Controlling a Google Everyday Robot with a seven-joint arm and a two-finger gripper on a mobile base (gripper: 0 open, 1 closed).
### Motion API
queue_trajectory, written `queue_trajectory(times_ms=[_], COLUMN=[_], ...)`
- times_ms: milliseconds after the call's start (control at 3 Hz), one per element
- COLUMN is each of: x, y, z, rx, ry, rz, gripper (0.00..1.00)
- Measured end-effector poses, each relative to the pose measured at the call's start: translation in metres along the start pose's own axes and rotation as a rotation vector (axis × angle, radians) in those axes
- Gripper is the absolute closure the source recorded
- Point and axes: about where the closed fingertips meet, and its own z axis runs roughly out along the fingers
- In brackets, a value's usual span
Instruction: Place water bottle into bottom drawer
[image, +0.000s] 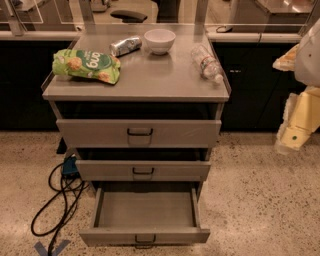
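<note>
The water bottle (206, 63), clear crinkled plastic with a pale label, lies on its side at the right side of the grey cabinet top (150, 80). The bottom drawer (145, 210) is pulled out wide, and its flat grey interior holds nothing. My gripper (296, 131) shows as pale yellow and white arm parts at the right edge of the camera view. It hangs to the right of the cabinet well above the height of the cabinet top, apart from the bottle.
A green snack bag (86, 65), a silver can (125, 46) on its side and a white bowl (159, 40) share the cabinet top. The top drawer (139, 132) and middle drawer (142, 170) stand slightly out. Black cables (60, 200) lie on the speckled floor at left.
</note>
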Motion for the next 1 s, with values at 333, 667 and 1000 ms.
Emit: queue_trajectory(times_ms=[333,667,1000], x=[0.000,-0.008,-0.027], y=[0.000,-0.012,-0.058], z=[0.000,0.004,0.021], rx=[0.000,0.002,0.035], ry=[0.000,-0.005,0.001], rz=[0.000,-0.013,0.015], gripper=[0.00,0.00,0.00])
